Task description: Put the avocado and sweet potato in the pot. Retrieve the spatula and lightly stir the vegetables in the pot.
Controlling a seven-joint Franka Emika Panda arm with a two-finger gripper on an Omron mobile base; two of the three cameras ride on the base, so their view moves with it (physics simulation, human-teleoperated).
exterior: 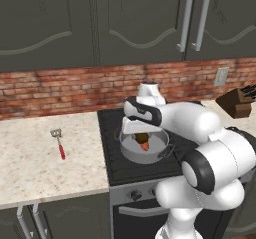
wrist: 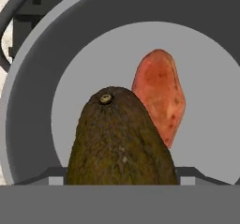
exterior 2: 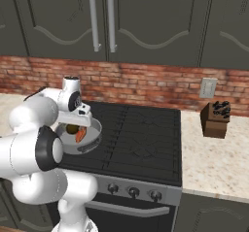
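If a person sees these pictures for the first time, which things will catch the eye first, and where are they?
The big white arm bends over the black stove, its tool low over the grey pot on the front left burner. Inside the pot lie the dark avocado and the orange-red sweet potato, close together. The red-handled spatula lies alone on the pale counter, left of the stove.

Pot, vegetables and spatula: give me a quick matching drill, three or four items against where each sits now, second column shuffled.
Items:
1. avocado
2. spatula
3. pot
4. knife block

Places:
A. counter right of the stove
B. on the stove
C. inside the pot beside the sweet potato
D. counter left of the stove

Pairs: 1-C, 2-D, 3-B, 4-A
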